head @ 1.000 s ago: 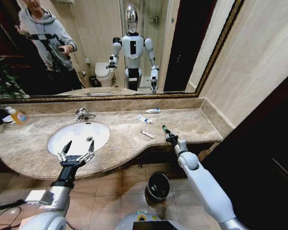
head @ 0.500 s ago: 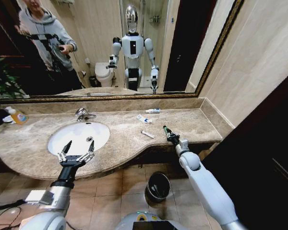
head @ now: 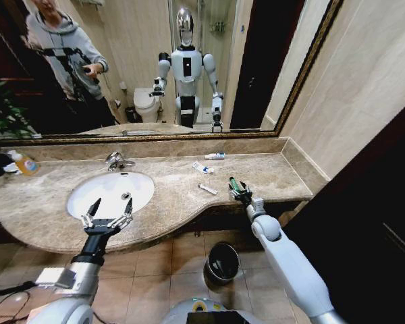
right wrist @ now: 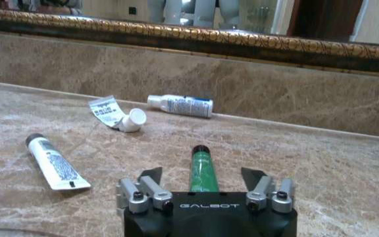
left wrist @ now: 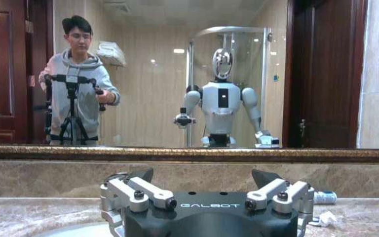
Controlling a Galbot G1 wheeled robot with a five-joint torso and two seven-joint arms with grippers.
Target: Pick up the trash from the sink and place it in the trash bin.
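On the marble surface [head: 189,196] right of the sink [head: 111,192], the right gripper [right wrist: 203,190] straddles the green tube [right wrist: 203,170], fingers spread, not gripping. The tube looks light, soft and slick; take it mid-body. The left gripper [head: 108,214] hovers wide open over the sink's front edge.

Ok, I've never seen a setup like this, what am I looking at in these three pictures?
A two-armed wheeled robot faces a bathroom counter. The wide picture comes from its head, the others from cameras on its wrists. Its left gripper hovers open over the white sink. Its right gripper sits open on the marble, a green tube lying between its fingers, not clamped. Nearby lie a dark-capped white tube, a flattened tube and a small white bottle. A black trash bin stands below.
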